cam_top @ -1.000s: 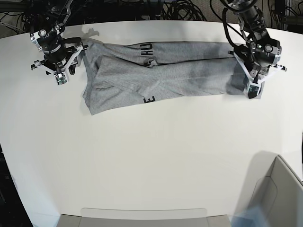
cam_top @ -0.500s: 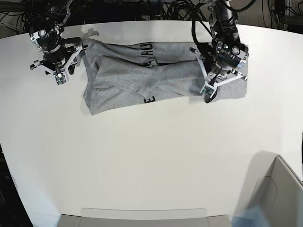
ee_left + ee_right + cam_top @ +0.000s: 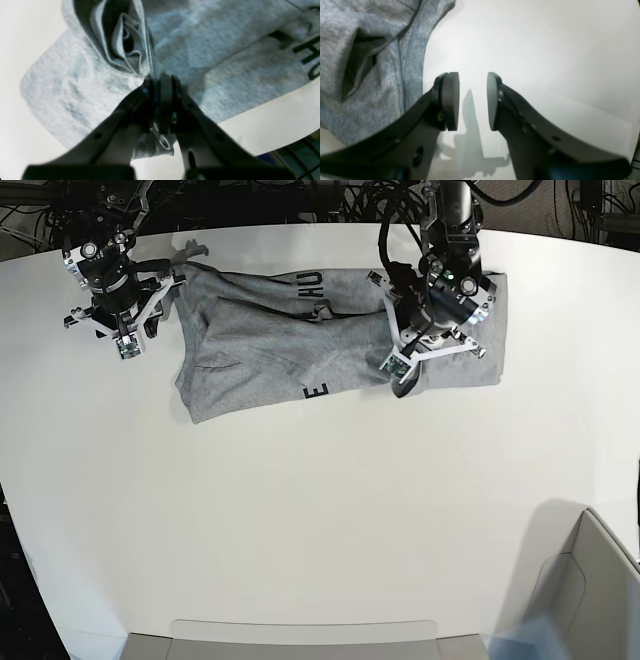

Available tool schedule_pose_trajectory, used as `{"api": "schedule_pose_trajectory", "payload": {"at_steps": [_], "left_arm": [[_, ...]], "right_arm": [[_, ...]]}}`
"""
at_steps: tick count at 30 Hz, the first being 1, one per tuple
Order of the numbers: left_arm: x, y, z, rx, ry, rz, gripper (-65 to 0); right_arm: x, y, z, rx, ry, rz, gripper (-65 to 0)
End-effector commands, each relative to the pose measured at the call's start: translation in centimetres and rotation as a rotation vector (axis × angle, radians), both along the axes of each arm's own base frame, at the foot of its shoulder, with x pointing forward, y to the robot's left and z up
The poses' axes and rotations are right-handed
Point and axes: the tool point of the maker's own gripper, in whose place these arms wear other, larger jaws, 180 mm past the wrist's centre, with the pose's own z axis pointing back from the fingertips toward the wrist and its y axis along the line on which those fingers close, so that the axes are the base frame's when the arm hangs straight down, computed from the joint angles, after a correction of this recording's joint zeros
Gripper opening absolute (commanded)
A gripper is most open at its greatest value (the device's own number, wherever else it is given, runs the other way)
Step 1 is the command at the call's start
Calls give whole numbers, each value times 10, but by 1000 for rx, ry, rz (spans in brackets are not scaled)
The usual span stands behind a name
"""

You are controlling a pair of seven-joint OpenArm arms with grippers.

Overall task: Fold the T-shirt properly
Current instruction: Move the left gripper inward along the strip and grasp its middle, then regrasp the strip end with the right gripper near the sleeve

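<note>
White counter point(image 3: 300, 510) carried grey T-shirt point(image 3: 260, 350), laid lengthwise near far edge, crumpled, black lettering showing at two folds. Rest of surface bare white. Grey box point(image 3: 590, 590) sat at near right corner; grey tray edge point(image 3: 300, 635) at near side.

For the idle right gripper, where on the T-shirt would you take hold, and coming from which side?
Judging by pose, take the T-shirt at its near edge, the hem running beside the right gripper. That gripper is open over bare table just off the cloth, so a short sideways approach from the table side should reach it. The left gripper already pinches the other end.
</note>
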Motion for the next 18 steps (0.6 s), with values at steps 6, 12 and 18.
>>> {"api": "schedule_pose_trajectory", "payload": {"at_steps": [6,12,18], "left_arm": [[3,-15,6,-12,-30,-55,-650],[2,-17,7,-15,-31,-58,-497],[-1,-35,8,-30,-31,-116,-479]], "right_arm": [[6,1,9,-1,-36,18,-461],[8,2,11,1,-44,18,-458],[10,1,12,-1,-48,16,-458]]}}
